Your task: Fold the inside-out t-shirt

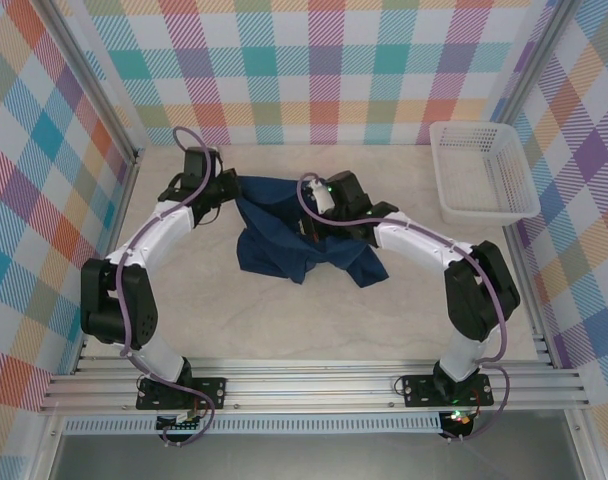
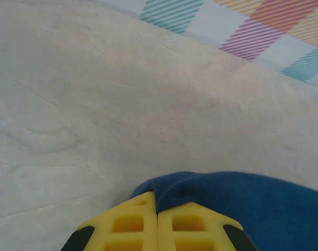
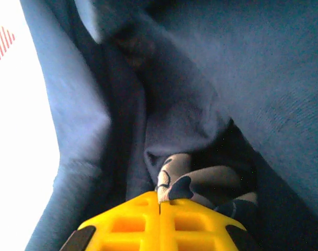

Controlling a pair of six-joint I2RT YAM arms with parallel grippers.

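From above, the inside-out t-shirt [image 1: 274,245] sits bunched between both arms. At the left wrist, the left gripper [image 2: 158,212] is clamped on a blue edge spilling right of its jaws. At the right wrist, the right gripper [image 3: 160,201] pinches folds just ahead of its closed tips; I'd draw the two apart evenly, grips firm, to spread the cloth.

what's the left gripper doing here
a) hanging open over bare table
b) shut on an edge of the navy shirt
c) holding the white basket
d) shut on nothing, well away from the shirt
b: in the left wrist view the left gripper has its yellow jaws pressed together, with a fold of the t-shirt pinched between them above the pale table.
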